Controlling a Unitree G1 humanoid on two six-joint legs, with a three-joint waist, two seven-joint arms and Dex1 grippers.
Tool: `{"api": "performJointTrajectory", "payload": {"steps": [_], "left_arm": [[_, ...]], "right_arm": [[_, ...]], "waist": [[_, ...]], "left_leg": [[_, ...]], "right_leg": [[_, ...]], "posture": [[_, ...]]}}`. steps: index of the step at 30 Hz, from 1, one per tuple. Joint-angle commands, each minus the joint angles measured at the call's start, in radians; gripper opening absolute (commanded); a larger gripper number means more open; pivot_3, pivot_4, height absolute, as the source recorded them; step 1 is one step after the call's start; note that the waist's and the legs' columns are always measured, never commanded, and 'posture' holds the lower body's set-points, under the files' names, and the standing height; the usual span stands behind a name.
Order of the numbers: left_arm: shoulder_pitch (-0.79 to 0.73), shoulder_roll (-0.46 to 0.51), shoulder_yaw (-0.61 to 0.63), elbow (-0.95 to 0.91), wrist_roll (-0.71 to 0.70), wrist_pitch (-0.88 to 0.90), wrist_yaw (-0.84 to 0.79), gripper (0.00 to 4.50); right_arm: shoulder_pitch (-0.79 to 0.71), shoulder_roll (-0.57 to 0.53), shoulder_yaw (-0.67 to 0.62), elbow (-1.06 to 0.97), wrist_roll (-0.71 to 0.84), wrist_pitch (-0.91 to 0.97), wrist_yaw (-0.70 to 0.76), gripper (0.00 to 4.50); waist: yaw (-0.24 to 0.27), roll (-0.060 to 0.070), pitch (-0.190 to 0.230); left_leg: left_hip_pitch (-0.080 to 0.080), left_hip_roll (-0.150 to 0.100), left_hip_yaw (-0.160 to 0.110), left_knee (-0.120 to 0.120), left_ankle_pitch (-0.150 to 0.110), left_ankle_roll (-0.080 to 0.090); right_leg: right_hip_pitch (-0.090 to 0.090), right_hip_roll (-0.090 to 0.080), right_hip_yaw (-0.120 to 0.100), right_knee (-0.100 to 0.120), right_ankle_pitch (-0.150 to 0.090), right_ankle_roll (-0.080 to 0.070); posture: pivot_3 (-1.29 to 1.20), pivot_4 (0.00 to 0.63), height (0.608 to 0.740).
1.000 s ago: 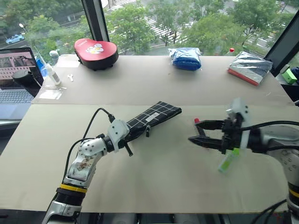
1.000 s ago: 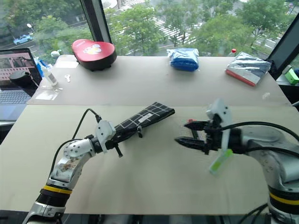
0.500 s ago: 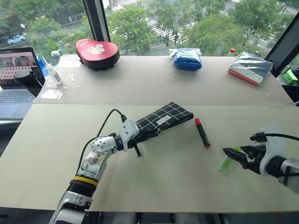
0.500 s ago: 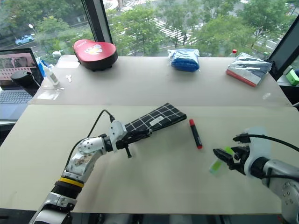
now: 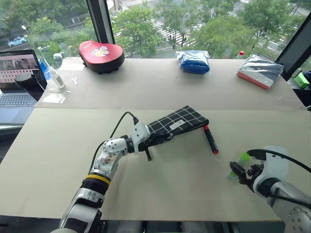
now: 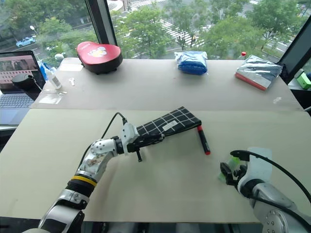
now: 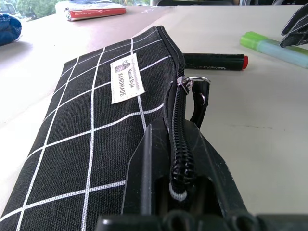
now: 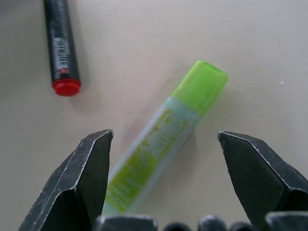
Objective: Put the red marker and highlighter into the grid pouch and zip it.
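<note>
Left eye view shows the grid pouch held just above the counter, its near end pinched in the closed left gripper; the wrist view there shows the fingers clamped on the zipper edge. Just beside the pouch's far corner lies the red marker, flat on the counter. Nearer the right edge, the highlighter lies flat between the widely spread fingers of the right gripper, which holds nothing.
</note>
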Motion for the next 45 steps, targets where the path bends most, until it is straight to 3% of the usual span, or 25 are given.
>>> {"api": "performJointTrajectory", "payload": {"steps": [1, 11, 14, 20, 27, 30, 32, 37, 41, 45], "left_arm": [[-0.026, 0.008, 0.048, -0.024, -0.033, -0.008, 0.007, 0.0], [0.003, 0.024, 0.084, -0.095, -0.042, 0.027, 0.019, 0.0], [0.017, 0.023, 0.081, -0.139, -0.043, 0.05, 0.027, 0.0], [0.016, 0.039, 0.089, -0.203, -0.069, 0.113, 0.022, 0.0], [0.011, 0.061, 0.101, -0.216, -0.079, 0.146, 0.024, 0.0], [0.015, 0.067, 0.101, -0.224, -0.079, 0.153, 0.026, 0.0], [0.015, 0.07, 0.099, -0.228, -0.079, 0.158, 0.027, 0.0], [0.021, 0.078, 0.098, -0.239, -0.076, 0.163, 0.031, 0.0], [0.034, 0.086, 0.1, -0.255, -0.079, 0.165, 0.035, 0.0], [0.056, 0.091, 0.096, -0.285, -0.077, 0.171, 0.043, 0.0]], "right_arm": [[-0.02, -0.008, 0.024, 0.015, -0.034, -0.007, -0.005, 3.87], [0.07, 0.014, 0.075, 0.125, -0.086, -0.107, -0.001, 3.87], [0.088, 0.02, 0.078, 0.149, -0.101, -0.155, -0.005, 3.15], [0.083, 0.016, 0.079, 0.18, -0.122, -0.229, -0.004, 1.15], [0.026, 0.007, 0.081, 0.223, -0.127, -0.287, -0.011, 1.02], [-0.121, -0.178, 0.181, 0.234, -0.037, -0.47, 0.224, 1.02], [-0.14, -0.29, 0.242, 0.238, -0.037, -0.605, 0.345, 1.02], [-0.161, -0.575, 0.383, 0.363, -0.173, -0.977, 0.554, 1.02], [-0.231, -0.672, 0.462, 0.474, -0.236, -1.151, 0.636, 1.02], [-0.327, -0.681, 0.567, 0.558, -0.294, -1.255, 0.687, 1.02]], "waist": [[-0.001, 0.0, 0.0], [0.001, -0.001, -0.001], [0.002, -0.001, -0.001], [-0.001, -0.002, -0.001], [-0.004, -0.003, -0.002], [-0.016, 0.0, 0.0], [-0.024, 0.003, 0.002], [-0.017, 0.001, 0.002], [-0.019, -0.001, 0.003], [-0.02, -0.003, 0.004]], "left_leg": [[0.0, 0.0, 0.0, 0.0, 0.0, 0.0], [0.003, 0.0, 0.0, 0.0, 0.0, 0.0], [0.011, 0.001, -0.001, -0.001, -0.001, 0.002], [0.013, 0.001, -0.001, -0.001, -0.001, 0.001], [0.014, 0.001, -0.001, -0.001, -0.001, 0.001], [0.014, 0.001, 0.0, 0.0, -0.001, 0.001], [0.013, -0.001, 0.002, -0.001, 0.0, 0.002], [0.013, 0.003, -0.004, -0.005, 0.0, 0.001], [0.012, 0.001, -0.001, -0.003, -0.001, 0.002], [0.012, 0.001, 0.0, -0.003, -0.001, 0.003]], "right_leg": [[0.0, 0.0, 0.0, 0.0, 0.0, 0.0], [0.004, 0.0, 0.0, -0.001, 0.0, 0.0], [0.013, 0.0, -0.001, -0.003, -0.001, 0.001], [0.014, 0.0, -0.001, -0.002, -0.001, 0.001], [0.014, 0.001, 0.0, -0.002, -0.001, 0.001], [0.013, 0.001, 0.001, -0.002, -0.001, 0.001], [0.012, 0.0, 0.004, -0.003, 0.0, 0.002], [0.012, 0.006, -0.002, -0.003, -0.003, 0.001], [0.012, 0.002, 0.001, -0.004, -0.003, 0.002], [0.012, 0.001, 0.002, -0.004, -0.003, 0.002]], "posture": [[0.0, 0.15, 0.74], [0.0, 0.15, 0.74], [0.0, 0.15, 0.74], [0.0, 0.15, 0.74], [0.0, 0.15, 0.74], [0.0, 0.15, 0.74], [0.0, 0.15, 0.74], [0.0, 0.15, 0.74], [0.0, 0.15, 0.74], [0.0, 0.15, 0.74]]}}
